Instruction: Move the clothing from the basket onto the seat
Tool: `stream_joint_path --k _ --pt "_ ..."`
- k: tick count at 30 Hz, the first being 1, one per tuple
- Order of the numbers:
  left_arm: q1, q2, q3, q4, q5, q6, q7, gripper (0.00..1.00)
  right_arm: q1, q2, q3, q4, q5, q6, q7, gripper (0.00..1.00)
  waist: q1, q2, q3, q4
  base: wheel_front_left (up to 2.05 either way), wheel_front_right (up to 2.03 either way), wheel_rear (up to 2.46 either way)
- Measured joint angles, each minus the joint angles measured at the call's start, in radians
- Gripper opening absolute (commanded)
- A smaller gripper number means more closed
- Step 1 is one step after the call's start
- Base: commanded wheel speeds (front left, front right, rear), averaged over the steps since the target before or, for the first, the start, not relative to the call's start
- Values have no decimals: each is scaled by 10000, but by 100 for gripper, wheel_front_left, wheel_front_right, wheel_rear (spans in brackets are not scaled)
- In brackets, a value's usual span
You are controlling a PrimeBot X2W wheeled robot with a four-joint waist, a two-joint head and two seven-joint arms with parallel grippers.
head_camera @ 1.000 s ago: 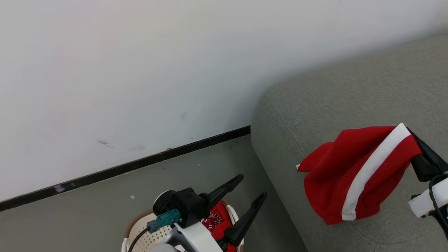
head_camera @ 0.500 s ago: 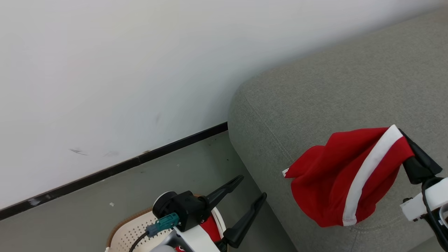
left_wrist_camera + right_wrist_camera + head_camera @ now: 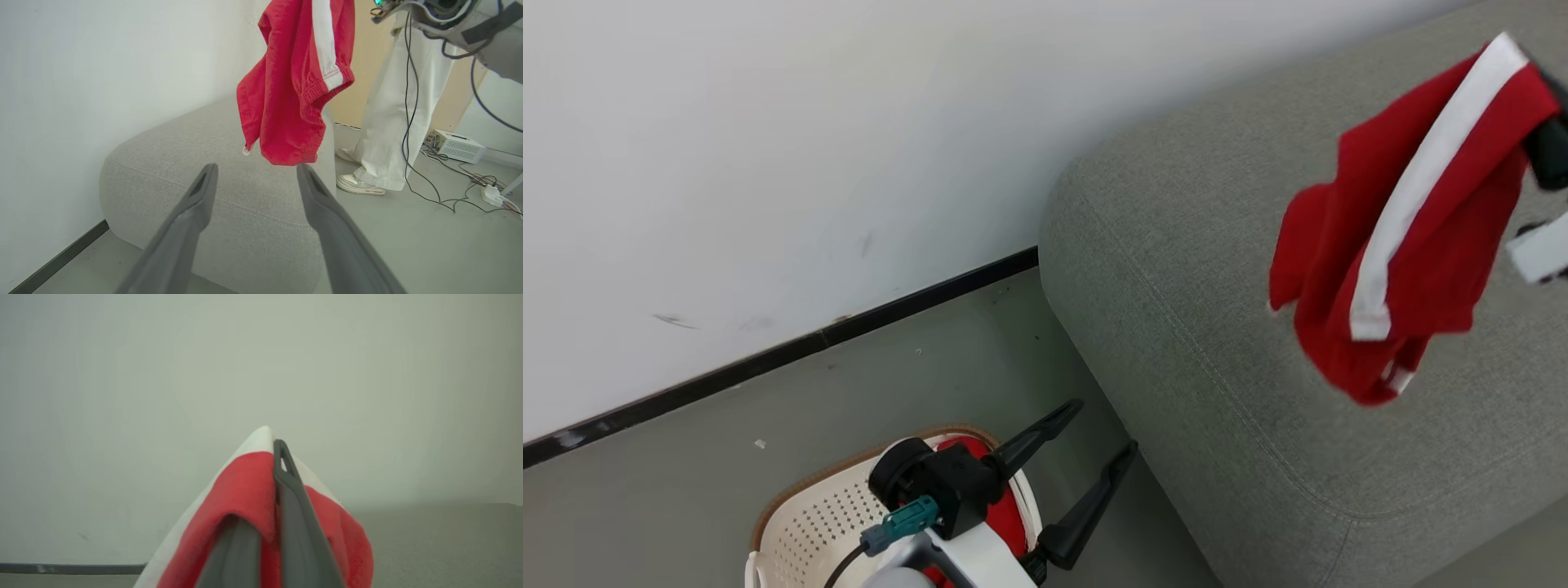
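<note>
Hanging from the right gripper (image 3: 282,457), one red garment (image 3: 1454,261) with a white stripe dangles in the air above the grey seat (image 3: 1217,245), over the end that is near the wall. The gripper's two fingers are squeezed tight on the top of the cloth. The left gripper (image 3: 1103,425) has its fingers spread wide apart and holds nothing. It hovers over the basket (image 3: 809,523) on the floor beside the seat's corner. The other red garment (image 3: 1006,516) lies inside the basket. A person in white trousers (image 3: 388,122) stands past the seat.
</note>
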Motion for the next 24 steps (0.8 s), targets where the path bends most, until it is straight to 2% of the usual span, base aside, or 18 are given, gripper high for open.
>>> stream_joint_path --k 4,9,14,18,24 --pt "-38 42 104 -71 199 176 4 100 -1351 -82 -564 608 169 -2 184 0 0 0 260 73 0 0 0" --pt "-276 127 343 -364 364 439 8 100 -2805 -548 -1045 1536 -159 0 382 0 0 0 672 252 0 0 0" --pt "-492 278 502 -658 508 606 52 100 -3322 -830 -1501 2533 -522 0 380 0 0 0 1026 450 0 0 0" --pt "-704 330 466 -815 805 608 153 100 -3515 -846 -1983 3219 -518 -2 297 0 0 0 1317 632 0 0 0" --pt "-879 324 337 -1045 888 621 349 100 -3508 -1231 -2479 4263 -961 -2 -52 0 0 0 1827 947 0 0 0"
